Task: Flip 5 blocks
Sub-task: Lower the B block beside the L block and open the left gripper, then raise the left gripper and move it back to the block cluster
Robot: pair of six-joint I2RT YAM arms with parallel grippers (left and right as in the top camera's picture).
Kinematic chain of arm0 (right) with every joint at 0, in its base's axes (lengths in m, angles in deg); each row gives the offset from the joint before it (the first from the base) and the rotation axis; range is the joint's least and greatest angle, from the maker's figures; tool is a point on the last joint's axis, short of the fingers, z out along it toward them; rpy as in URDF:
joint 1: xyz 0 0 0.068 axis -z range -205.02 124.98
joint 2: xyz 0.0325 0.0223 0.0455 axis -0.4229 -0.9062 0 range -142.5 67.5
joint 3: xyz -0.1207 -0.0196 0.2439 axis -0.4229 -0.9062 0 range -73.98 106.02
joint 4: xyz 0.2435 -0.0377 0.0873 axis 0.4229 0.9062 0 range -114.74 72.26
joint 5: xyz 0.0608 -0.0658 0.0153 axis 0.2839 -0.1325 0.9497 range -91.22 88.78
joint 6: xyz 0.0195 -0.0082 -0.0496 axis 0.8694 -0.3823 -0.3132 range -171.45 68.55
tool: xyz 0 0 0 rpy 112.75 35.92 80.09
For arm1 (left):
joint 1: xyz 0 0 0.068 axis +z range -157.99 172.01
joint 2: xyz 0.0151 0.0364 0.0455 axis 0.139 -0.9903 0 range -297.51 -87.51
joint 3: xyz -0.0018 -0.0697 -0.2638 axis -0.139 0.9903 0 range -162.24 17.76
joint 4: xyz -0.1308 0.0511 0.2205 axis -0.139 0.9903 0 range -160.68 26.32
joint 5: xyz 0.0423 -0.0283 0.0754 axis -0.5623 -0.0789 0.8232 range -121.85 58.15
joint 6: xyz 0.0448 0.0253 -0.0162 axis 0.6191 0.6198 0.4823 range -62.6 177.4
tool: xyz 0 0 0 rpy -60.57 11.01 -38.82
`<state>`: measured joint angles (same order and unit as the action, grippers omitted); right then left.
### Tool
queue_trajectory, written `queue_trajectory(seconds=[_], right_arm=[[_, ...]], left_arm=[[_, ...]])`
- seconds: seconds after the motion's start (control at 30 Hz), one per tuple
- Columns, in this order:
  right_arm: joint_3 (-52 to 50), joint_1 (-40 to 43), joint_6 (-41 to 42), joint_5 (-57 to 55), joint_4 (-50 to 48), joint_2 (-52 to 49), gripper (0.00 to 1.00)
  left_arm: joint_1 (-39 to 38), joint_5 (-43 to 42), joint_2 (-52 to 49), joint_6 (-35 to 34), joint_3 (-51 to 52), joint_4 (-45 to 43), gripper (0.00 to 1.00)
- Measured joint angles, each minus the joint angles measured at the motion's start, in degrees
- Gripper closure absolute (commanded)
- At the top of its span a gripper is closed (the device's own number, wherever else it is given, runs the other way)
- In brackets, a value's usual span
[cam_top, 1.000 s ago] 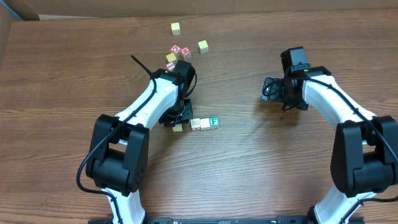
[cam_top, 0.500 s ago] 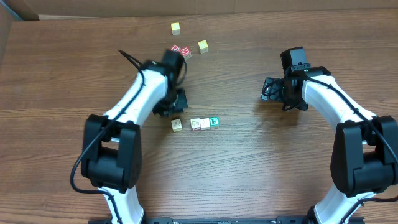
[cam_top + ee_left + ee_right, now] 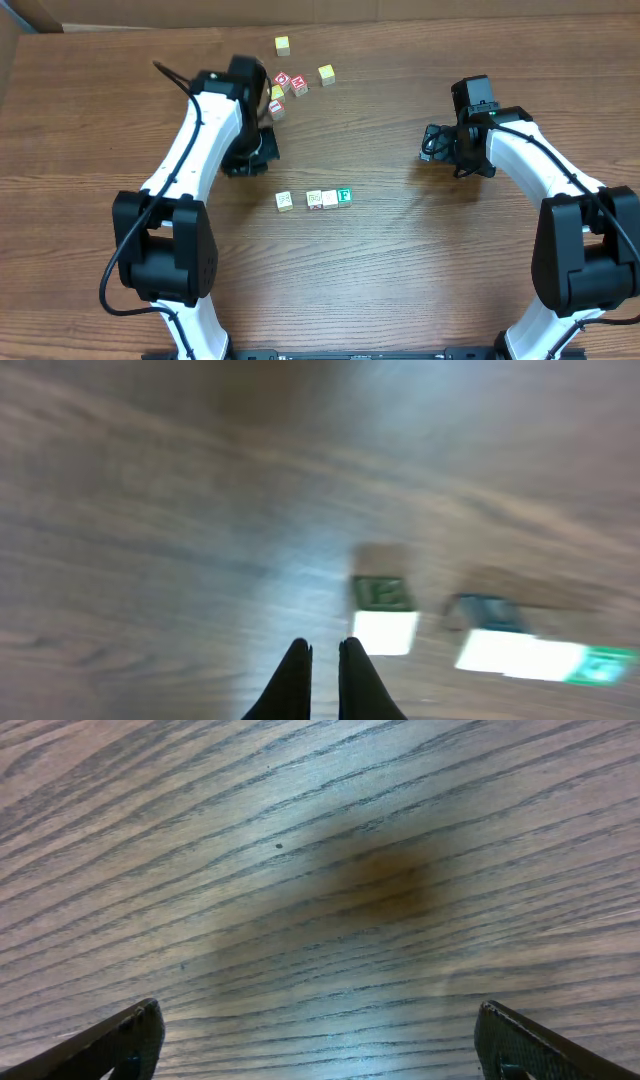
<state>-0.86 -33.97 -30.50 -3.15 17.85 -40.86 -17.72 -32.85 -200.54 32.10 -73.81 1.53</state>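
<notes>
Overhead straight down on whole table [image 3: 400,280], 2 wrist views close — left shares blocks [image 3: 315,199]

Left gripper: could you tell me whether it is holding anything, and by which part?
Nothing is held; the left gripper is shut empty, apart from the blocks.

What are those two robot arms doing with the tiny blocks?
Nobody is holding a block right now. The left gripper is shut with nothing in it, near a row of little blocks on the wooden table. A bunch of red and yellow cubes sits farther back. The right gripper is wide open over bare wood, off to the side.
</notes>
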Motion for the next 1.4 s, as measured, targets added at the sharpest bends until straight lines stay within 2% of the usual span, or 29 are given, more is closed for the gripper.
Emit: queue_trajectory(seconds=[0.1,0.4,0.73,1.1,1.4], right_arm=[[0.0,0.0,-0.02,0.02,0.02,0.0,0.0],[0.0,0.0,0.0,-0.02,0.02,0.0,0.0],[0.0,0.0,0.02,0.0,0.02,0.0,0.0],[0.0,0.0,-0.02,0.0,0.02,0.0,0.0],[0.0,0.0,0.02,0.0,0.04,0.0,0.0]], left_arm=[[-0.02,0.44,0.0,-0.02,5.81,-1.97,0.96],[-0.02,-2.69,-0.02,-0.02,18.51,-17.03,0.96],[-0.52,-8.5,0.0,-0.04,19.1,-20.41,0.96],[-5.84,-9.77,0.0,-1.18,19.12,-22.84,0.96],[-5.77,-9.99,0.0,-1.51,19.1,-22.49,0.96]])
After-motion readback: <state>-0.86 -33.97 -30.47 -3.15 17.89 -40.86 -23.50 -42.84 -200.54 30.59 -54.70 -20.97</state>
